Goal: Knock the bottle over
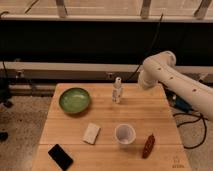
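The bottle [117, 90] is small, slim and whitish with a white spray cap. It stands upright at the back middle of the wooden table [107, 117]. My white arm [172, 80] reaches in from the right. My gripper [144, 83] is at the arm's far end, over the table's back right part. It is to the right of the bottle, at about the height of its cap, with a gap between them.
A green bowl [74, 100] sits at the back left. A white paper cup [124, 134] stands front centre, with a dark reddish-brown object [148, 145] to its right. A white block [91, 133] and a black phone [60, 156] lie front left. Cables hang off the right side.
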`<state>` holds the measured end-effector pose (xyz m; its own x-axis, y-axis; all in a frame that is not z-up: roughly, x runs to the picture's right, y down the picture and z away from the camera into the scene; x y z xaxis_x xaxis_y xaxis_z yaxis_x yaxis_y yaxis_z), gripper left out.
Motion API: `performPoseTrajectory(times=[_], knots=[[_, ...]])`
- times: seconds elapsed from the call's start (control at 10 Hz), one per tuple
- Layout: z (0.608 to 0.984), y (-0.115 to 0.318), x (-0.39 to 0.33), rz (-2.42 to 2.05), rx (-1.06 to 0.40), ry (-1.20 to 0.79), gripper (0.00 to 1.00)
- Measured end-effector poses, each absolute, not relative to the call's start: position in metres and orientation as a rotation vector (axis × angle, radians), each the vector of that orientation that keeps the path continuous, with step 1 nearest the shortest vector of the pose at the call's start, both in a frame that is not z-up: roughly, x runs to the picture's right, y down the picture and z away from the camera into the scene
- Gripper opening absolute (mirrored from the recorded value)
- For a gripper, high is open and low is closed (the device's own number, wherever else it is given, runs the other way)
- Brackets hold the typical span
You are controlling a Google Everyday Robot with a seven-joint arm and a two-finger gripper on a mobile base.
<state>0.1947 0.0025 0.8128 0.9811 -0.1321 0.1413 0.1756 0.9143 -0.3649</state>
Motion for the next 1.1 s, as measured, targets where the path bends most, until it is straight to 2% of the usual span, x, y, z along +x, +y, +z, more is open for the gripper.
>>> performPoseTrajectory(times=[1.1], knots=[[0.848,-0.025,0.115,-0.272,-0.330,-0.178,0.00]])
